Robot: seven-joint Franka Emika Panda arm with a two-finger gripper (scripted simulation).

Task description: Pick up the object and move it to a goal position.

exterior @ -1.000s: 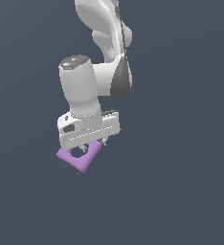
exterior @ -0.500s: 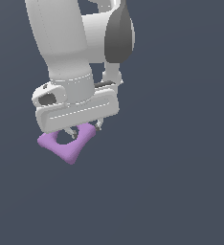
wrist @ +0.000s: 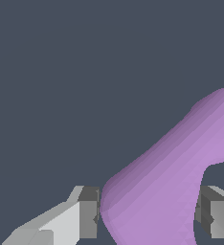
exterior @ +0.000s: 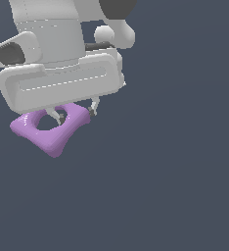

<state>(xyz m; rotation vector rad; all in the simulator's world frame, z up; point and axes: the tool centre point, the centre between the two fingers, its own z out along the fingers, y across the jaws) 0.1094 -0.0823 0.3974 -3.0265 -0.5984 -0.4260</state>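
Light-purple block (exterior: 52, 131), bearing no writing, sits clamped in the tool (exterior: 75, 116).

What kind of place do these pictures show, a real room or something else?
Most likely a simulated scene, not a real room. The background is one flat dark grey with no floor, walls or furniture. The purple block and the arm's gripper look smooth and rendered, without real texture.
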